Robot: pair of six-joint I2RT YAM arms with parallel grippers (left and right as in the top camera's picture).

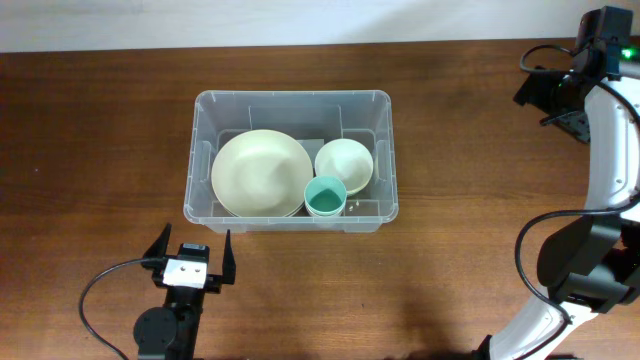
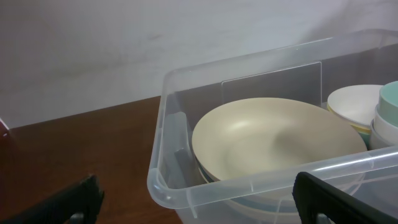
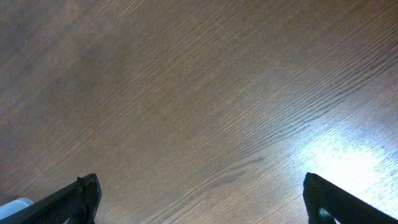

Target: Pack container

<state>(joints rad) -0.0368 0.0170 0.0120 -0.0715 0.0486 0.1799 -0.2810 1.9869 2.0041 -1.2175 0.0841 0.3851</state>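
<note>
The clear plastic container (image 1: 290,160) stands in the middle of the wooden table. Inside it lie a large cream plate (image 1: 260,173), a small cream bowl (image 1: 344,164) and a teal cup (image 1: 325,196). My left gripper (image 1: 192,251) is open just in front of the container's near wall, nothing between its fingers. In the left wrist view the container fills the right part of the frame, with the plate (image 2: 273,140) inside it. My right gripper (image 1: 553,100) is open at the far right of the table, apart from the container; its wrist view shows only bare wood between the fingers (image 3: 71,202).
The table's far edge meets a pale wall (image 1: 300,20) behind the container. The right arm's white links and black cables (image 1: 600,200) occupy the right side. A cable (image 1: 100,290) loops from the left arm at the front left.
</note>
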